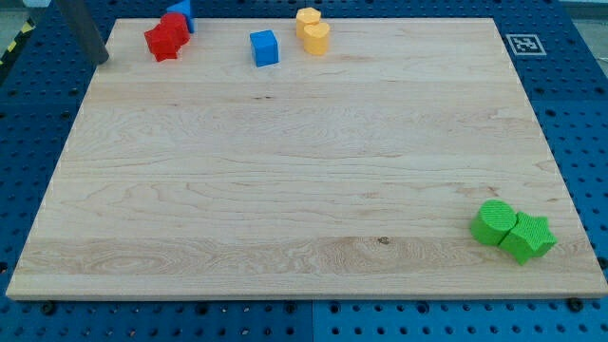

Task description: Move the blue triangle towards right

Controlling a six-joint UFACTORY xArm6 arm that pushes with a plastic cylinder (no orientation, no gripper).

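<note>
The blue triangle (183, 12) sits at the board's top edge, left of centre, partly hidden behind a red block (176, 27) that touches it. A red star-shaped block (162, 43) lies just below and left of that red block. My tip (100, 60) is at the board's top left corner, left of the red blocks and apart from them. The rod rises from it to the view's top left.
A blue cube (265, 47) lies right of the red blocks. Two yellow blocks (313, 30) touch each other further right at the top. A green block (494, 221) and a green star-shaped block (529, 237) sit together at the bottom right. A printed marker (523, 44) lies off the board's top right corner.
</note>
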